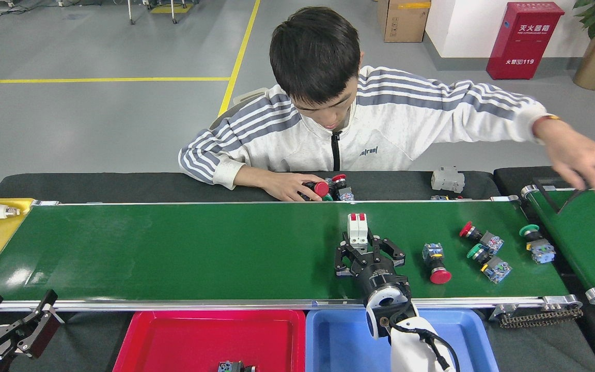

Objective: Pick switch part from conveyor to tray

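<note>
Breaker [357,228]: on conveyor [199,248], long axis running across the belt, near end in right tool [369,250].
Right tool: closed, fingers gripping either side of the breaker's near end.
Left tool [13,323]: released, well apart at the near left corner.
Neighbours: red pushbutton [436,263] to the right, apart; nothing between.
Trays: blue tray [339,341] directly behind the right arm.
</note>
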{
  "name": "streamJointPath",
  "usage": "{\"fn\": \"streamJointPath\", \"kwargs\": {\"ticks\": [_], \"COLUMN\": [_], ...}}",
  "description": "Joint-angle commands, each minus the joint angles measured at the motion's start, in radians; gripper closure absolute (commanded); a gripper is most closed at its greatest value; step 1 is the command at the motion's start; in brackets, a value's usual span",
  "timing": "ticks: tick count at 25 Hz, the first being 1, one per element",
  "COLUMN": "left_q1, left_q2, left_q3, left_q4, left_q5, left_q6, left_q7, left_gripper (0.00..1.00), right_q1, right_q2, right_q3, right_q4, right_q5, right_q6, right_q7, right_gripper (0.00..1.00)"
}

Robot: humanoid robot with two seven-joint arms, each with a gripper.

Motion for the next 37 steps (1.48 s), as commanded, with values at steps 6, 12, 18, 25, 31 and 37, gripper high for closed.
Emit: {"fn": "streamJointPath", "kwargs": {"ticks": [6,12,18,25,31,37], "left_q1": [-0.001,0.008,-0.001,-0.009,-0.009,-0.014], "left_q2": [0.004,-0.012,-0.010,-0.015,-0.015,-0.010], "left_q3": [0.023,0.031,0.019,0.017,0.017,0.017], "left_q4": [-0.013,-0.013,-0.011,-0.008,-0.008,-0.007], "left_q5": [0.000,0.000,-0.002,-0.003,-0.002,-0.002], "left_q6": [-0.004,-0.005,-0.011,-0.011,-0.025,-0.033], "left_q7": [0.003,0.003,0.003,0.002,0.003,0.002], "left_gripper": [0.00,0.00,0.00,0.00,0.00,0.00], "right_q1": [0.371,0.535,0.514,0.394,0.262,0.118], "right_q2": [-0.271,-0.313,-0.109,-0.017,-0.011,0.026], "right_q3": [-0.076,-0.337,-0.435,-0.211,-0.063,0.006], "right_q4": [-0.537,-0.549,-0.545,-0.487,-0.344,-0.154], "right_q5": [-0.156,-0.251,-0.239,0.008,0.034,0.032], "right_q6": [-0.365,-0.766,-0.568,-0.114,0.044,0.133], "right_q7": [-0.013,-0.041,0.002,0.074,0.125,0.139], "right_gripper": [0.92,0.01,0.02,0.02,0.02,0.47]}}
